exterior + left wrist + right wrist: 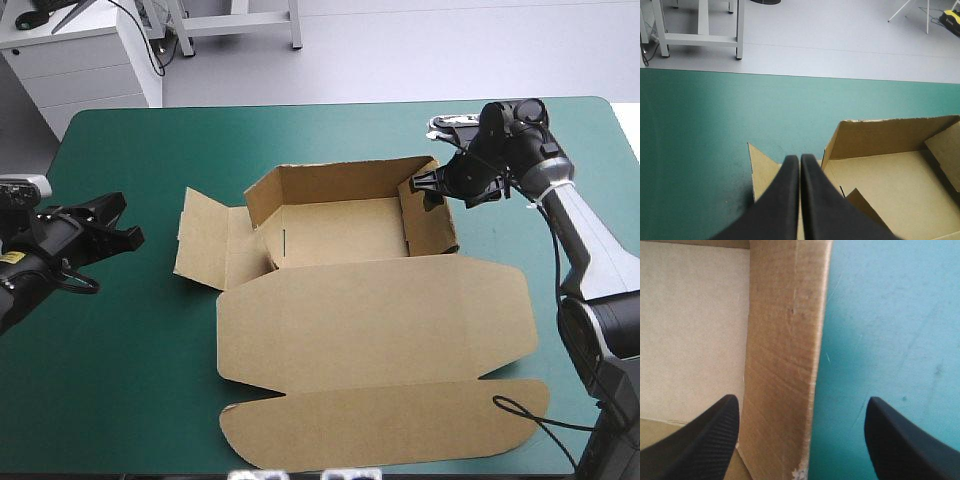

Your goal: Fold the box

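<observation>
The right hand (430,190) reaches down over the box (370,310) at its right wall (785,365), spread apart with one side inside the wall and the other outside. The left hand (125,225) hovers near the box's left flap (205,240), pressed together and holding nothing. The box sits mid-desk (150,350), lid flat.

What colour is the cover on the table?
The cover is plain teal-green; the high view shows it best.

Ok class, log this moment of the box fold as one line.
box: tray half-formed, lid flat | right gripper: open, astride right wall | left gripper: shut, left of box
</observation>
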Available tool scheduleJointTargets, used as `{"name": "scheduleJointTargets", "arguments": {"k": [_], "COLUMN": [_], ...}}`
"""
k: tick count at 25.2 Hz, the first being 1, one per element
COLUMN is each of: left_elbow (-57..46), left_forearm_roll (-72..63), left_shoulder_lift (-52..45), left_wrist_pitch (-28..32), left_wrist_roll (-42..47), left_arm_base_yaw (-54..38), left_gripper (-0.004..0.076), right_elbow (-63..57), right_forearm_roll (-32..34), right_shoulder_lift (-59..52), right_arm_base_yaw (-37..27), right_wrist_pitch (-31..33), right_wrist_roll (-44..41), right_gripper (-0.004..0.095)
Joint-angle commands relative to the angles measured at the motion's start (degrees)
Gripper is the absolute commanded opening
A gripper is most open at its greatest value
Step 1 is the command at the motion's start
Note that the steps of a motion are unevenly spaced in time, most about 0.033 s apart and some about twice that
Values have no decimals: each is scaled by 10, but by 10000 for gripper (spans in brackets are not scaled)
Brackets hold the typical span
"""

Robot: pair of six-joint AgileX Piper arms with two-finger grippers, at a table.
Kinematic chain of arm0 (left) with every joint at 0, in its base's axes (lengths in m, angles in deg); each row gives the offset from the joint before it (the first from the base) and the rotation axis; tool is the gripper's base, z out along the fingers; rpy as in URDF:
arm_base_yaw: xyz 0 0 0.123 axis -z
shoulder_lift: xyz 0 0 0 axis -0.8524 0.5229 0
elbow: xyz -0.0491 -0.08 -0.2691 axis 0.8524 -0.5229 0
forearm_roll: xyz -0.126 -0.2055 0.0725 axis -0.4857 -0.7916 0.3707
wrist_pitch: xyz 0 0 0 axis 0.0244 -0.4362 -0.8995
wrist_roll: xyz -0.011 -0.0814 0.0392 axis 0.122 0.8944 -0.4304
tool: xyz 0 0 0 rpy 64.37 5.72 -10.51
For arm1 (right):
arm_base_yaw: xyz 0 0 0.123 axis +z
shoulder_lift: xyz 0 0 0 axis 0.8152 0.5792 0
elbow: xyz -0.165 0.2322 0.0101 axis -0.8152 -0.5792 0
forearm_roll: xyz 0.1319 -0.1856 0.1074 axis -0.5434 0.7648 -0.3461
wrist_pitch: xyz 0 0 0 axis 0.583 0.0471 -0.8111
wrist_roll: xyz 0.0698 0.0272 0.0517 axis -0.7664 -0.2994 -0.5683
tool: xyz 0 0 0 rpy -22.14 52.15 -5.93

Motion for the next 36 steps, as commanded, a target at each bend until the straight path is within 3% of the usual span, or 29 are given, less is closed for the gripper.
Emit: {"name": "scheduleJointTargets", "arguments": {"k": [1, 9, 14, 17, 22, 30, 36], "left_elbow": [15, 15, 15, 15, 15, 15, 15], "left_forearm_roll": [-30, -30, -30, -30, -30, -30, 43], "left_shoulder_lift": [-3, 9, 13, 13, 13, 13, 13], "left_wrist_pitch": [20, 15, 15, 15, 15, 25, 24], "left_wrist_roll": [1, 1, 1, 1, 1, 1, 9], "left_arm_base_yaw": [4, 4, 4, 4, 4, 4, 3], "left_gripper": [-8, -8, -8, -8, -8, -8, -8], "right_elbow": [-3, -79, -84, -83, -83, -82, -58], "right_forearm_roll": [-18, -23, -23, -23, -23, -35, -2], "right_shoulder_lift": [-32, -31, -28, -27, -27, -27, -47], "right_arm_base_yaw": [-3, -3, -3, -3, -3, -3, -3], "right_wrist_pitch": [10, 10, 10, 8, 8, 8, 9], "right_wrist_roll": [0, 14, 25, 29, 61, 111, 104], "right_gripper": [661, 644, 548, 393, -22, -19, -19]}}
